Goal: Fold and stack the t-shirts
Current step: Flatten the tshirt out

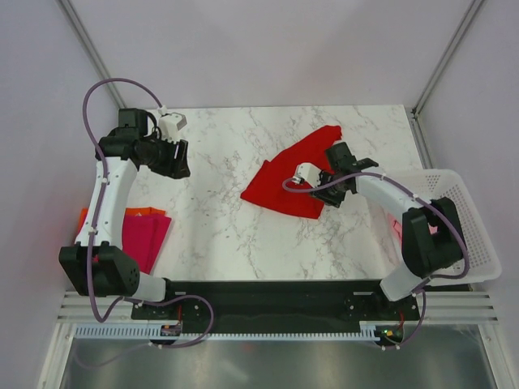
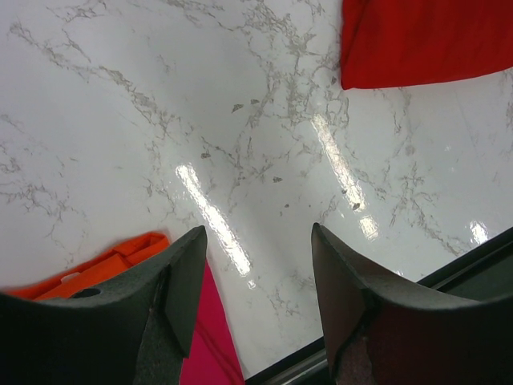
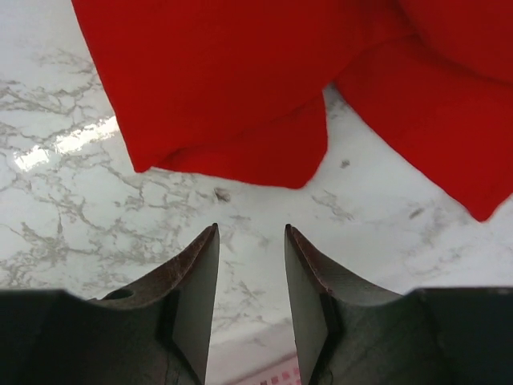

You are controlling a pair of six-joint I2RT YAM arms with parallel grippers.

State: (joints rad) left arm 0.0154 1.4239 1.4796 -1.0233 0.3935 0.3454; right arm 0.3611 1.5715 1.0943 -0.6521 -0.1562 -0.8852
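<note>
A bright red t-shirt point(image 1: 290, 177) lies partly folded on the marble table point(image 1: 227, 235), right of centre. It also shows in the right wrist view point(image 3: 240, 88) and at the top right of the left wrist view point(image 2: 425, 40). My right gripper point(image 1: 331, 194) hovers over bare marble at the shirt's right edge, open and empty point(image 3: 250, 233). A folded magenta t-shirt point(image 1: 146, 239) lies on an orange t-shirt point(image 1: 101, 215) at the left edge; both show in the left wrist view, magenta point(image 2: 215, 345) and orange point(image 2: 104, 261). My left gripper point(image 1: 174, 158) is open and empty point(image 2: 258, 237), above the marble far left.
A white perforated basket point(image 1: 466, 203) stands at the table's right edge, beside the right arm. The black base rail point(image 1: 268, 296) runs along the near edge. Bare marble lies between the red shirt and the left stack.
</note>
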